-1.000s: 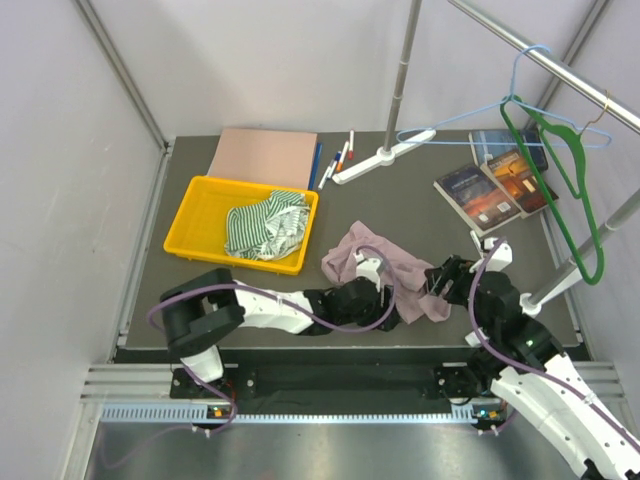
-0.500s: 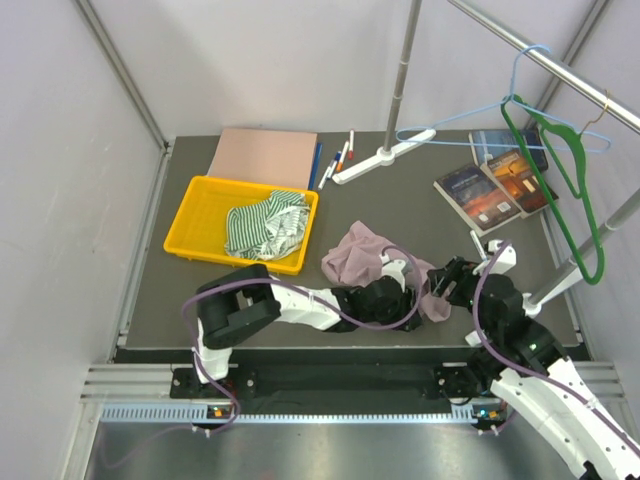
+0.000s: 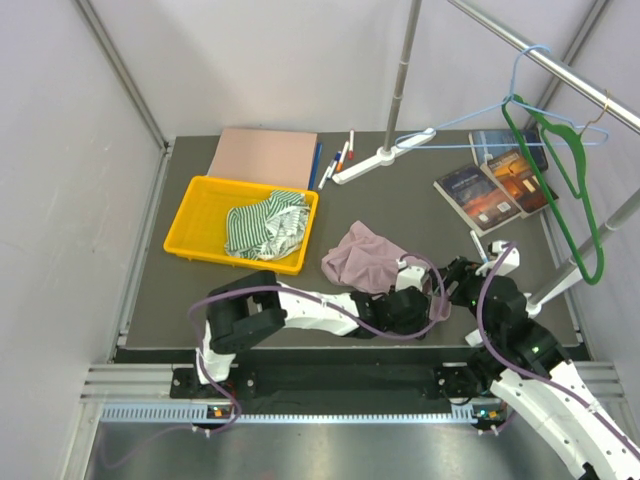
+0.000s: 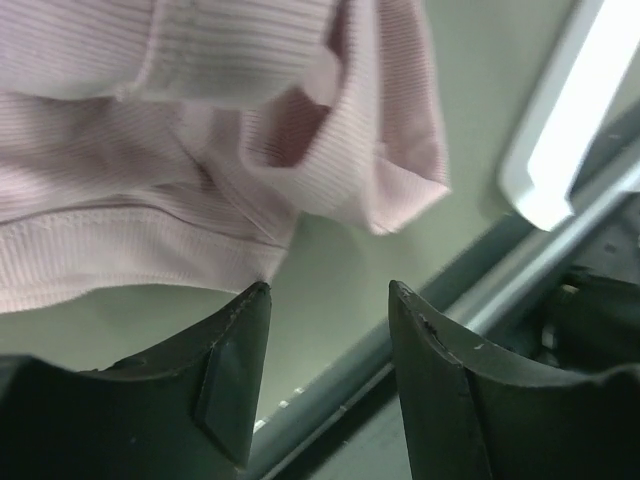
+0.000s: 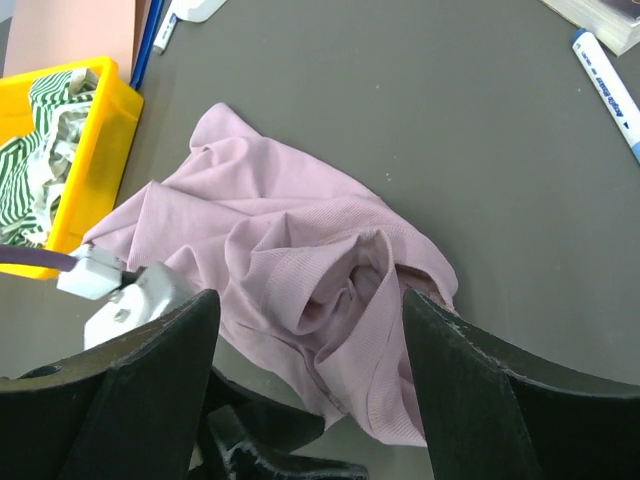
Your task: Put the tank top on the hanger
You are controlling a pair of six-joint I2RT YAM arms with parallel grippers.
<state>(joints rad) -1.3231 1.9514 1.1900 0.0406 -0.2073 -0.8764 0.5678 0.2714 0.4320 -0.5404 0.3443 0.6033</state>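
Note:
The pink-mauve tank top [image 3: 368, 260] lies crumpled on the dark table near the front middle. My left gripper [image 3: 430, 307] is low at its near right corner, open and empty. In the left wrist view [image 4: 330, 300] one fingertip [image 4: 255, 300] touches the hem of the tank top [image 4: 200, 150]. My right gripper [image 3: 456, 273] is wide open just right of the garment. In the right wrist view [image 5: 308, 310] it spans the bunched folds of the tank top [image 5: 290, 230] without holding them. The light-blue wire hanger [image 3: 450, 119] hangs from the rail at the back right.
A green plastic hanger [image 3: 575, 200] hangs on the same rail. A yellow bin [image 3: 200, 215] holds a green-and-white striped cloth [image 3: 265, 225]. Books [image 3: 495, 180] lie at the back right, a pink board [image 3: 265, 155] and markers [image 3: 340, 158] at the back. A marker [image 5: 605, 80] lies near the right arm.
My left arm has reached further right along the tank top's near edge, to its right corner. My right gripper has not moved and stays open.

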